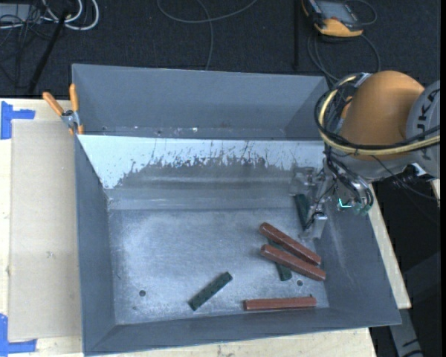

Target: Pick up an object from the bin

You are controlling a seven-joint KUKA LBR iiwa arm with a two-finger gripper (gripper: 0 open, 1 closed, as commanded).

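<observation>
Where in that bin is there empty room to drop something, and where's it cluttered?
The left half of the bin floor is bare, from the left wall to the dark flat bar; so is the strip under the back wall. The right is crowded: gripper, upper brown bar, lower brown bar beside it, third brown bar along the front wall.

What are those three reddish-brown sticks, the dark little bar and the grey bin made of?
The three reddish-brown sticks look like wood or matt plastic: flat, straight-edged, no shine. The dark bar seems matt plastic or rubber: dull, greenish-black. The bin is sheet metal with a grey finish, its floor scuffed pale and its back wall scratched.
</observation>
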